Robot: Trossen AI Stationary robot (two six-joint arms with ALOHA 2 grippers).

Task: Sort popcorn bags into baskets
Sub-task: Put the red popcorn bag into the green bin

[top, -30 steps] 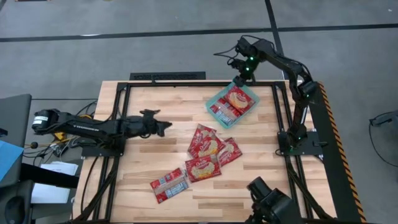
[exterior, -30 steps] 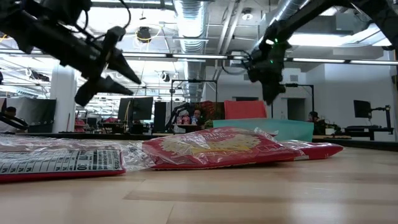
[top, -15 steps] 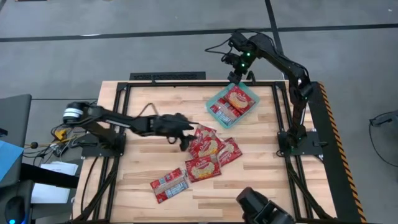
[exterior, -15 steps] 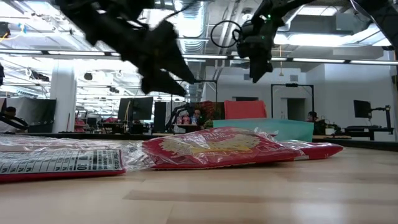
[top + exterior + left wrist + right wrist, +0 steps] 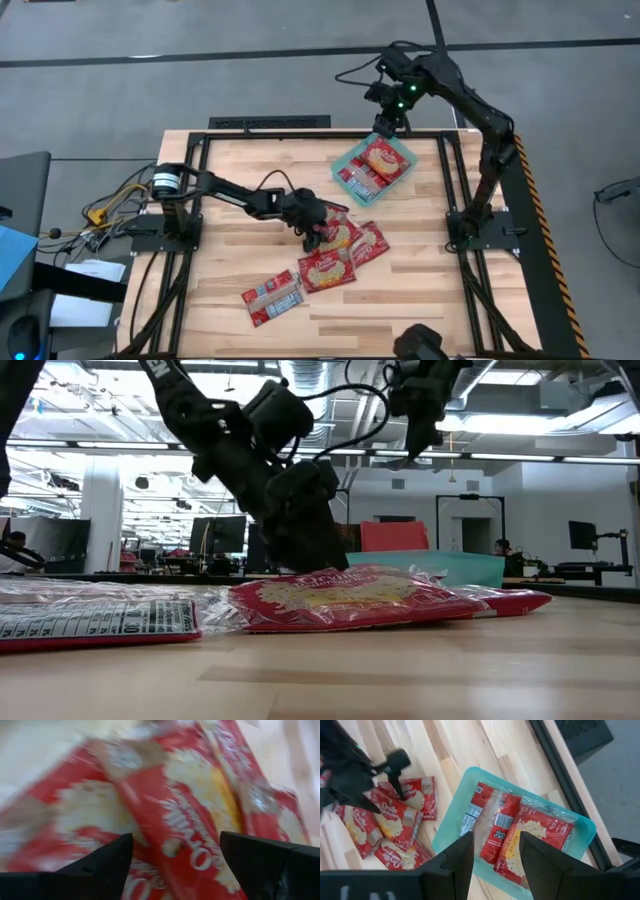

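Popcorn bags, flat glossy red packets with pale printed panels: your left arm has moved a bit further in over the table within the last second, and the left gripper (image 5: 312, 230) now sits right over the top packet of the centre cluster (image 5: 333, 233). In the left wrist view both dark fingers (image 5: 100, 865) straddle that red packet (image 5: 170, 820), spread apart with nothing pinched yet. My read: you're at the start of the next pick, not a finished one.

Right gripper (image 5: 387, 122) has lifted and hangs high above the shallow teal-green plastic tray (image 5: 345, 160). Its fingers (image 5: 450, 865) are parted and empty in the right wrist view, so that drop looks done.

Tray contents: two or three packets (image 5: 520, 837), lying flat and overlapping, mostly filling it. Exact count is hard to tell.

Still loose on the wooden table (image 5: 230, 170):
- three overlapping packets mid-table under and beside the left gripper
- one more (image 5: 326, 270) just in front of them
- one barcode-side-up packet (image 5: 272, 297) nearer the front-left, apart from the rest

Tray room looks tight for what's left.
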